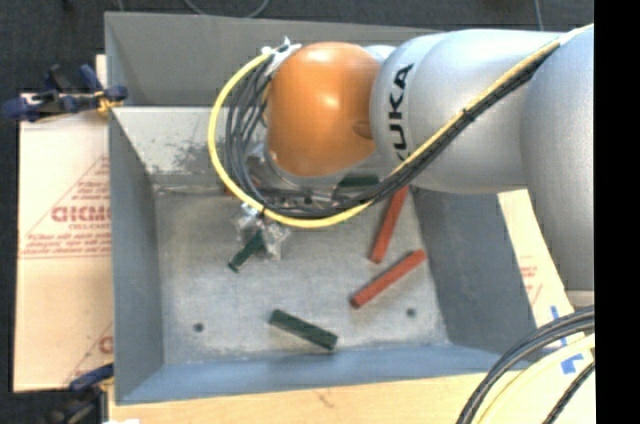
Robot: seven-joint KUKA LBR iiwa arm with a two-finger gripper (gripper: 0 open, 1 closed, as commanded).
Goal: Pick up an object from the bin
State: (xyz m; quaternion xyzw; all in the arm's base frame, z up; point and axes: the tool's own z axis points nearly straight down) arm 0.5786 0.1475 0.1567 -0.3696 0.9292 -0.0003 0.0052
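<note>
The claw (262, 237) sits low in the left middle of the bin, drawn narrow on the upper end of a small dark green stick (243, 259), whose free end slants down-left toward the bin floor (200, 297). The grip looks to be at the very tip rather than mid-length. The likeliest failure is therefore the stick pivoting or slipping out on the lift, with its free length acting as a lever. A sideways drag could also catch that end on the floor and twist it loose. Farther out, a second dark green block (302, 329) near the front wall and two red-brown sticks (388, 278) (387, 227) to the right lie well apart, so snagging them seems unlikely.
</note>
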